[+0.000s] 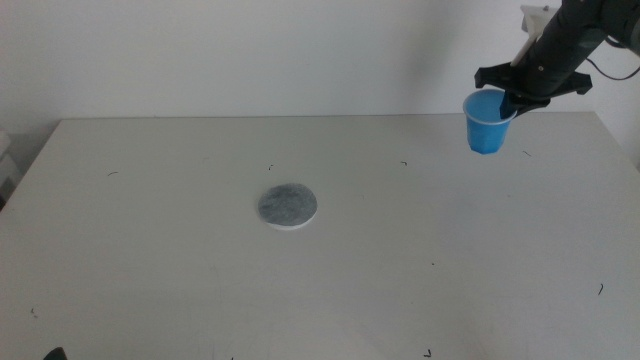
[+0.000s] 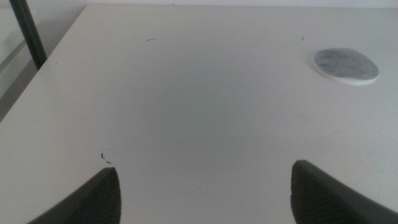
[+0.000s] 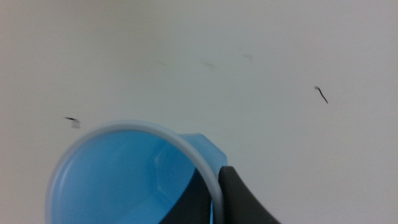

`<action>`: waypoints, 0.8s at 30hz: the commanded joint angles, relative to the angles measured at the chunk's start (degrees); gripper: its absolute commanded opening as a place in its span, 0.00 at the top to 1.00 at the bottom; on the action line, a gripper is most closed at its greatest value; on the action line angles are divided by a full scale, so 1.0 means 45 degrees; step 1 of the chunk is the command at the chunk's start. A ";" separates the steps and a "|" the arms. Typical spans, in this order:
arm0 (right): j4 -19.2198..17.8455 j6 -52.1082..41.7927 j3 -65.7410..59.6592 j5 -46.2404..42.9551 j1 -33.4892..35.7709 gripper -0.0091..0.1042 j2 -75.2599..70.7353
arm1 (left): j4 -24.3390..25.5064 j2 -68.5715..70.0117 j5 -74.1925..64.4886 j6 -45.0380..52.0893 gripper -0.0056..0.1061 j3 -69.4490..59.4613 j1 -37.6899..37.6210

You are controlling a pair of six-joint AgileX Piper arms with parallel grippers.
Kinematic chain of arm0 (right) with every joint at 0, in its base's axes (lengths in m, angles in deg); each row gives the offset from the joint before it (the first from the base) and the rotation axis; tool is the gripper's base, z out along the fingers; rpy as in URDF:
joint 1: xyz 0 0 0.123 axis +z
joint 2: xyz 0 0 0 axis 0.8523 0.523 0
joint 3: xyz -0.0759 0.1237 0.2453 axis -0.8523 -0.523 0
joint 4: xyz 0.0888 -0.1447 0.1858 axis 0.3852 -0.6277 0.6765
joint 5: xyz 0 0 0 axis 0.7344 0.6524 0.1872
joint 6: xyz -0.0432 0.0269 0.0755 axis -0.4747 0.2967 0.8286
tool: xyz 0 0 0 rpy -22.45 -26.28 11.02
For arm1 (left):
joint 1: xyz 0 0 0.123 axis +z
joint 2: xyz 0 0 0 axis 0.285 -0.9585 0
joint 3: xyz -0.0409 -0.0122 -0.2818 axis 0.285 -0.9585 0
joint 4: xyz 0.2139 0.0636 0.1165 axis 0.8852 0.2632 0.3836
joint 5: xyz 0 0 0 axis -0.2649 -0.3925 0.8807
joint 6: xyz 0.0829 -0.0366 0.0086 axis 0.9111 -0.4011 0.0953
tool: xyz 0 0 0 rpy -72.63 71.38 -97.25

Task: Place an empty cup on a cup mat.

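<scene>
The blue cup (image 1: pixel 487 124) hangs upright in the air at the table's far right, held by its rim in my right gripper (image 1: pixel 512 100). In the right wrist view the cup (image 3: pixel 118 180) is empty, with one jaw inside the rim and one outside. The grey cup mat (image 1: pixel 288 205) lies flat near the table's middle, well to the left of the cup and nearer the front. It also shows in the left wrist view (image 2: pixel 346 65). My left gripper (image 2: pixel 205 190) is open and empty, low over the table's near left part.
The white table (image 1: pixel 150 250) bears small dark specks. A dark post (image 2: pixel 28 34) stands beyond the table's left edge. The table's back edge (image 1: pixel 625 150) runs close to the held cup.
</scene>
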 commanded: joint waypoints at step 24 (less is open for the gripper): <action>0.1037 0.1364 0.1082 -0.1716 0.5223 0.93 -0.1621 | 0.0005 0.0165 0.0841 -0.0137 0.01 0.0075 0.0014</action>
